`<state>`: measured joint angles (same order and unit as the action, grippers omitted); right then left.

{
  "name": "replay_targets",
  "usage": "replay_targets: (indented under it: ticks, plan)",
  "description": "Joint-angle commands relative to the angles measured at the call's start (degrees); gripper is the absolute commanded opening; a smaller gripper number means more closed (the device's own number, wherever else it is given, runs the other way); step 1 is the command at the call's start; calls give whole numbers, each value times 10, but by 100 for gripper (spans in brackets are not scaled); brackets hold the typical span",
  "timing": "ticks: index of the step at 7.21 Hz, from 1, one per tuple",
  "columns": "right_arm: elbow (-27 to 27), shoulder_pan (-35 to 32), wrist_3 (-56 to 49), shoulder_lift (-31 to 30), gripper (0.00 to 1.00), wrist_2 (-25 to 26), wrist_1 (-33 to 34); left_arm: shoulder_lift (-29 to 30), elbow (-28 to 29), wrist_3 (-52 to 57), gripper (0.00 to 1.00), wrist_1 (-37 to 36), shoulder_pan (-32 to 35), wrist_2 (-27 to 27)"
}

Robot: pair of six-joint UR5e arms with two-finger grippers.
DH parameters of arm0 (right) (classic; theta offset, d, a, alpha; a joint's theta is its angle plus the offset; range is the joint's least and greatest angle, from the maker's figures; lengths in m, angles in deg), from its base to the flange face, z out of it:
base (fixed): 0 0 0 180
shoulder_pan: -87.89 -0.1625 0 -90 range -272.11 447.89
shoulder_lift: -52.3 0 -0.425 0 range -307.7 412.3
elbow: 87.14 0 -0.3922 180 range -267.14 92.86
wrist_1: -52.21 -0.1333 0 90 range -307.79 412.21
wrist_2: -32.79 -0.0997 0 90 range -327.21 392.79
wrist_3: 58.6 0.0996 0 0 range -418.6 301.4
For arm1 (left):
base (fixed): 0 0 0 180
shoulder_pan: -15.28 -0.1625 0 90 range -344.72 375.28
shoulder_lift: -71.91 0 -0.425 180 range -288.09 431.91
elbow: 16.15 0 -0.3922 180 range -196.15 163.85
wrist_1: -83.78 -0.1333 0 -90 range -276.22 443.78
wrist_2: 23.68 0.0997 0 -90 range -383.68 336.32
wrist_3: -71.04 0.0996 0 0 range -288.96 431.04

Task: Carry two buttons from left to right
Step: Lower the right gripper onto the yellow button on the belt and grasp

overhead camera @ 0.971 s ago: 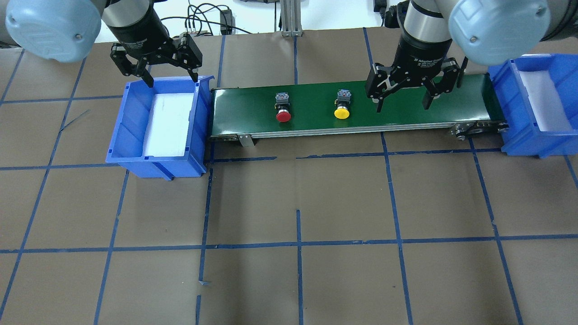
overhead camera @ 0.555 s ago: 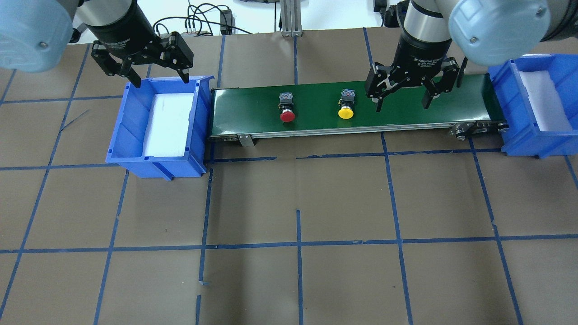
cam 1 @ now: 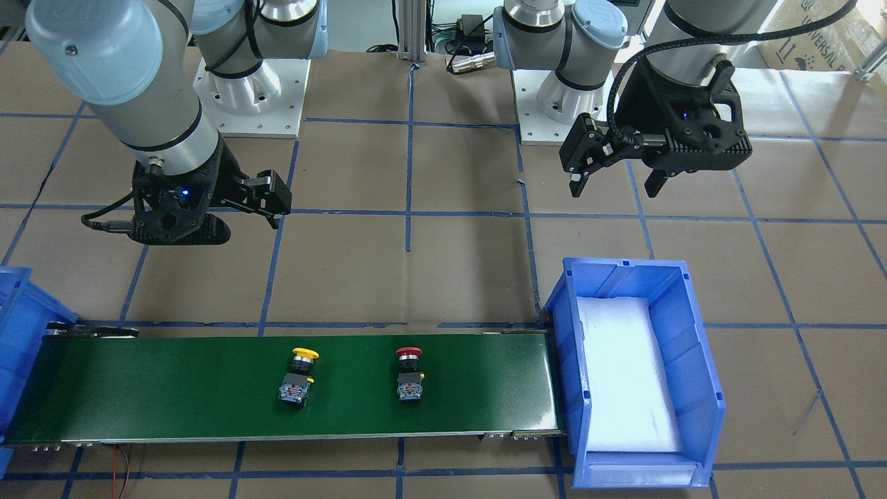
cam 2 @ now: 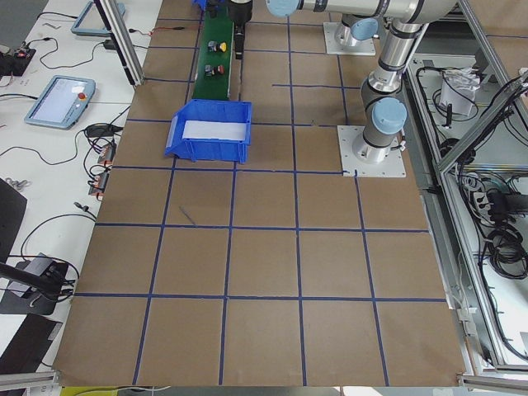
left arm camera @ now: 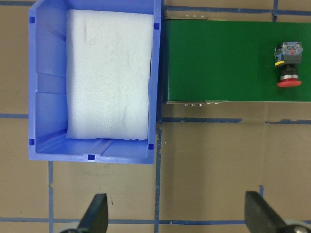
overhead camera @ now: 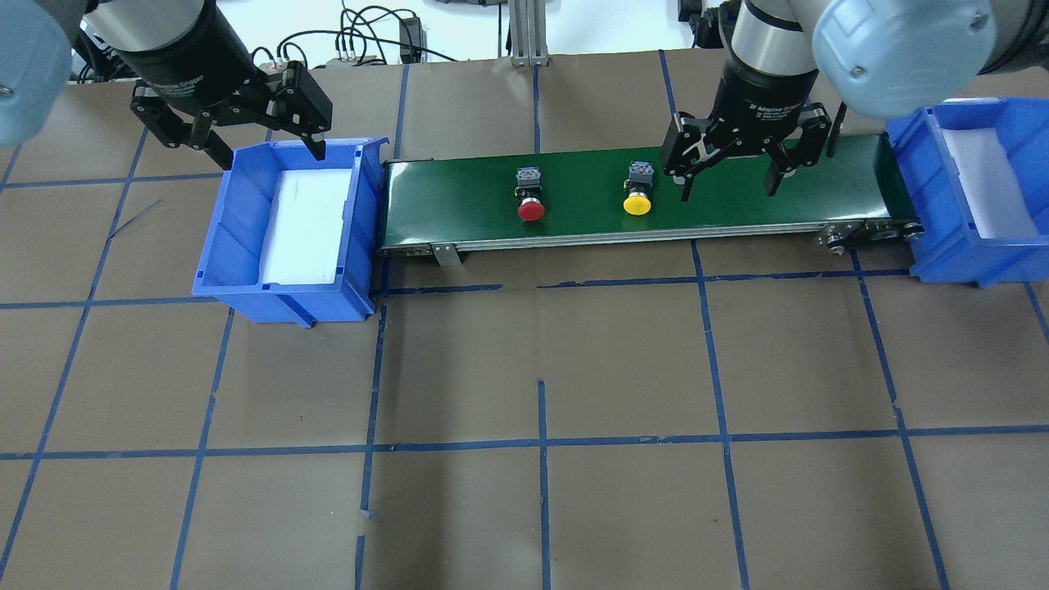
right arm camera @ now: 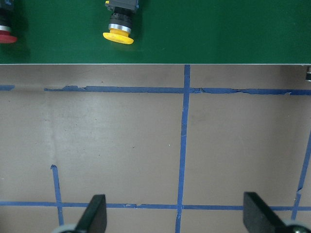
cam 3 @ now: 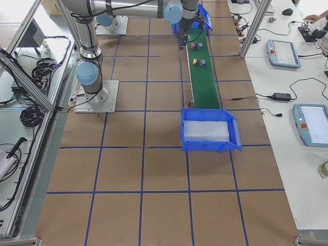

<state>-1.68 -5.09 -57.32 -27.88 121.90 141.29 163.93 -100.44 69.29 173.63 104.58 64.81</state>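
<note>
Both buttons lie on the green conveyor belt (overhead camera: 459, 205), caps toward 6 o'clock in the overhead view. The red button (overhead camera: 531, 205) sits toward the belt's 9 o'clock end, and the yellow button (overhead camera: 638, 199) lies at its 3 o'clock, apart from it. The right gripper (overhead camera: 728, 193) hangs raised on the robot's side of the belt, at 3 o'clock of the yellow button in that view — fingers spread wide, nothing between them. The left gripper (overhead camera: 270, 156) hangs raised on the robot's side of the left blue bin (overhead camera: 238, 221), likewise wide and holding nothing. That bin, lined with white foam (overhead camera: 303, 217), stands just beside the belt's 9 o'clock end, and a second blue bin (overhead camera: 910, 205) stands at its 3 o'clock end.
</note>
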Motion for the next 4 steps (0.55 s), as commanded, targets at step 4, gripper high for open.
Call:
replay_targets:
  ticks: [4]
  plan:
    - [-96,10,1,154,100,0,151,20,0,-7,100,4,20,-2]
